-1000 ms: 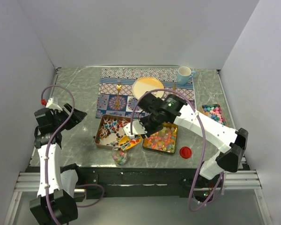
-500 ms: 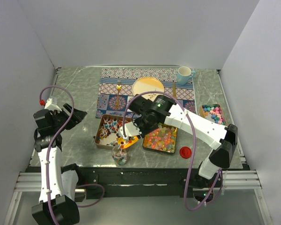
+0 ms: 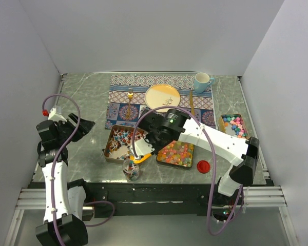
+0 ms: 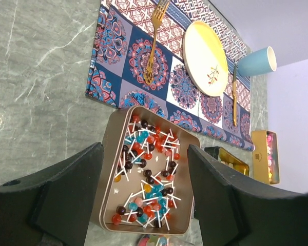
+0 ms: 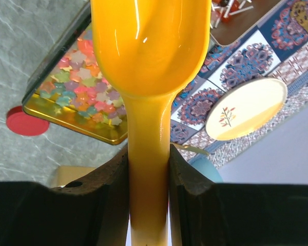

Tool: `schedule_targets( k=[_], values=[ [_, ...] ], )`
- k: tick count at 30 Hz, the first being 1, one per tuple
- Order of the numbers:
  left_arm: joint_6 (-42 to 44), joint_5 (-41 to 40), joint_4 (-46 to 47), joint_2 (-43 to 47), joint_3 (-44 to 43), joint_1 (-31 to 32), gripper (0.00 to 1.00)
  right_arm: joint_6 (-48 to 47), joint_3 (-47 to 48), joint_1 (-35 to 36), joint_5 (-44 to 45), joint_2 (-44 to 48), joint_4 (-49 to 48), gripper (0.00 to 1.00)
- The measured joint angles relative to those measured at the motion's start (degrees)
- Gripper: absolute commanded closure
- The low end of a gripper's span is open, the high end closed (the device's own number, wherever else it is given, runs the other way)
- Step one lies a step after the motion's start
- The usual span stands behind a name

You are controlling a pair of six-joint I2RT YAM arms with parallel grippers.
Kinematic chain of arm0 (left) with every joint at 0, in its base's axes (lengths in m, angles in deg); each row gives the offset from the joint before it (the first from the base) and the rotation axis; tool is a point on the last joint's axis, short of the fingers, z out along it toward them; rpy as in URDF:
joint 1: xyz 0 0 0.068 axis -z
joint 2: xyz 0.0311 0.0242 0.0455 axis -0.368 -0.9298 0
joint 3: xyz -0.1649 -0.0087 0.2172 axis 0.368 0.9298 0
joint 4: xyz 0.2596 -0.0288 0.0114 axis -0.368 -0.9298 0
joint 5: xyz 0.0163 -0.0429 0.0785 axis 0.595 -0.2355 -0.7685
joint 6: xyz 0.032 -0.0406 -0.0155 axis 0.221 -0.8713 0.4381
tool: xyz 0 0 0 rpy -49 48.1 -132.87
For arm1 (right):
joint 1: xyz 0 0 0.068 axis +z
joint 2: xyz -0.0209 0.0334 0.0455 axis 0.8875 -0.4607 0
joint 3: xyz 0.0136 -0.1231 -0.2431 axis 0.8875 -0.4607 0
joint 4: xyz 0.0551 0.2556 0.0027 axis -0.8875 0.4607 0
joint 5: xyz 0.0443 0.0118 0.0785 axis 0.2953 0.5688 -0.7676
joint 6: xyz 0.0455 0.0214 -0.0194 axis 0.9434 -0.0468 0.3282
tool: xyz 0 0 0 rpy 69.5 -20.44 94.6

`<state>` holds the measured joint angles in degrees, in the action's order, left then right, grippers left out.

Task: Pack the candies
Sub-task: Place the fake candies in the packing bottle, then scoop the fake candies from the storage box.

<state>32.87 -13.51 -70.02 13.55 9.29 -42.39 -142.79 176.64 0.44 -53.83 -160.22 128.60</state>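
The candies (image 3: 176, 152) are small pastel sweets in a gold tin (image 3: 188, 163); the right wrist view shows the candies (image 5: 84, 89) too. My right gripper (image 3: 148, 144) is shut on the handle of an orange scoop (image 3: 139, 155), which hangs over a small glass jar (image 3: 132, 170) with some sweets in it at the table's near edge. In its wrist view the right gripper (image 5: 149, 169) pinches the scoop (image 5: 150, 46), whose visible face carries no candies. My left gripper (image 3: 76, 128) stands open and empty left of the tins; from its wrist the left gripper (image 4: 143, 174) looks down on a lollipop tin (image 4: 109, 169).
The lollipop tin (image 3: 111, 154) sits left of the candy tin. A red lid (image 3: 203, 165) lies to the right near the front edge. Another tin of coloured sweets (image 3: 233, 124) stands far right. A placemat (image 3: 118, 110) at the back carries a plate (image 3: 162, 96), fork (image 3: 129, 102) and cup (image 3: 201, 81).
My right gripper has turned the scoop a little while keeping it over the jar. The left arm has hardly moved.
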Motion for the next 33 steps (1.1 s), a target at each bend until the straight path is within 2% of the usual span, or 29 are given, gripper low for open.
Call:
schedule_targets(
  k=[9,13,19,24,30,33],
  values=[
    [-1.6,1.3,0.8,-0.2,0.1,-0.1,0.27,0.2,0.7,0.0,3.1,0.0,0.5,1.0],
    [-3.2,4.4,1.9,-2.3,0.2,-0.1,0.27,0.2,-0.2,-3.4,4.1,0.8,0.3,1.0],
    [-4.0,6.6,1.7,-10.1,0.2,0.5,0.28,-3.2,-18.2,-14.7,8.9,11.1,-3.0,1.0],
    [-4.2,6.9,1.2,-13.6,-0.5,0.7,0.29,-7.3,-29.2,-19.5,12.7,16.3,-3.6,1.0],
    [-4.8,7.5,2.4,-15.2,-1.6,0.7,0.29,-10.1,-30.9,-22.6,17.5,14.7,-6.8,1.0],
    [-5.1,7.6,2.8,-15.7,-1.6,0.7,0.29,-10.6,-28.0,-24.3,19.1,12.1,-6.3,1.0]
  ],
)
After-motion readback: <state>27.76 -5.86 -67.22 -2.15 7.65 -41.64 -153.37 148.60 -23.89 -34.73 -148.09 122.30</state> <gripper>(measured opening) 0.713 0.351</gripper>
